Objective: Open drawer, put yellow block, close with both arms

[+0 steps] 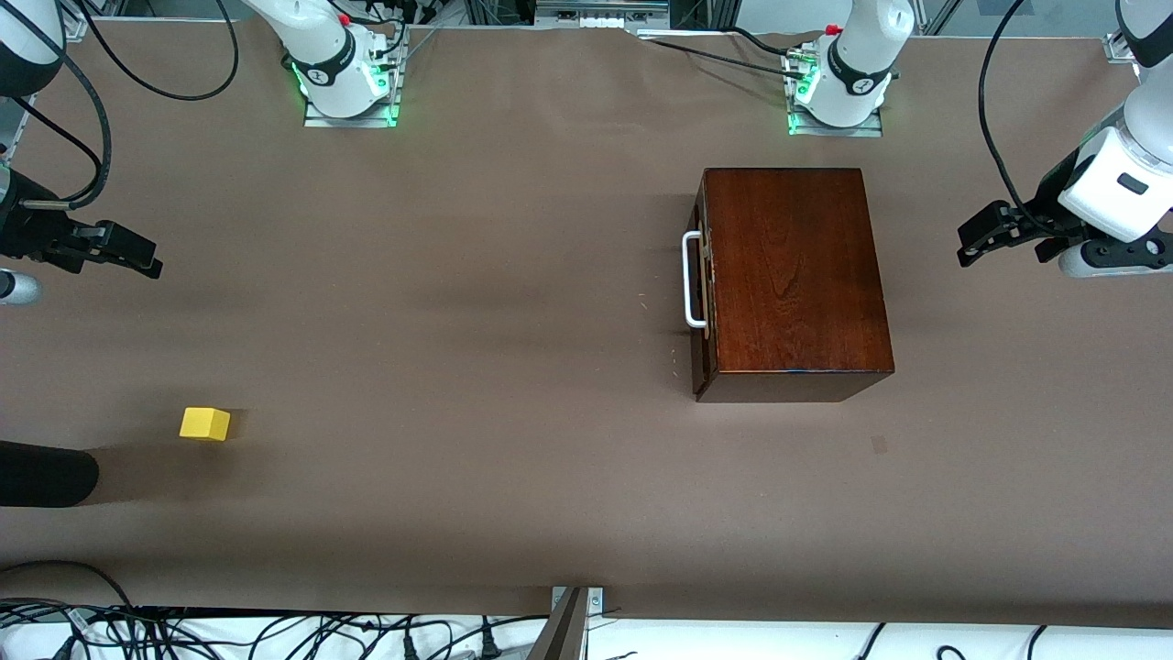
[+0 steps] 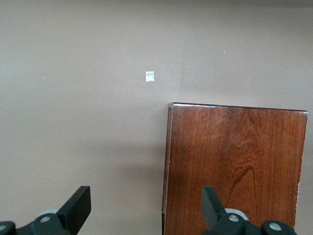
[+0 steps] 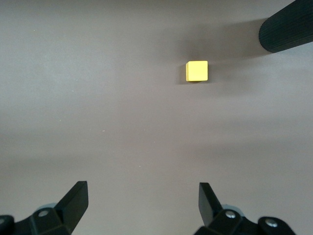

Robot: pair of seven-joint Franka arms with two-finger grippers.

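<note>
The dark mahogany box (image 1: 793, 275) stands toward the left arm's end of the table. Its drawer is shut, and the white bar handle (image 1: 694, 280) faces the right arm's end. The yellow block (image 1: 204, 423) lies on the table at the right arm's end, nearer the front camera. My left gripper (image 1: 985, 240) is open and empty, up in the air beside the box's back end; the left wrist view shows it (image 2: 145, 208) over the edge of the box (image 2: 234, 166). My right gripper (image 1: 137, 255) is open and empty over bare table; the right wrist view shows it (image 3: 142, 205) apart from the block (image 3: 196, 71).
A black cylinder (image 1: 46, 474) pokes in at the right arm's end, close to the yellow block; it also shows in the right wrist view (image 3: 288, 27). A small tape square (image 2: 149, 76) is stuck on the brown tabletop (image 1: 458, 321). Cables run along the table's front edge.
</note>
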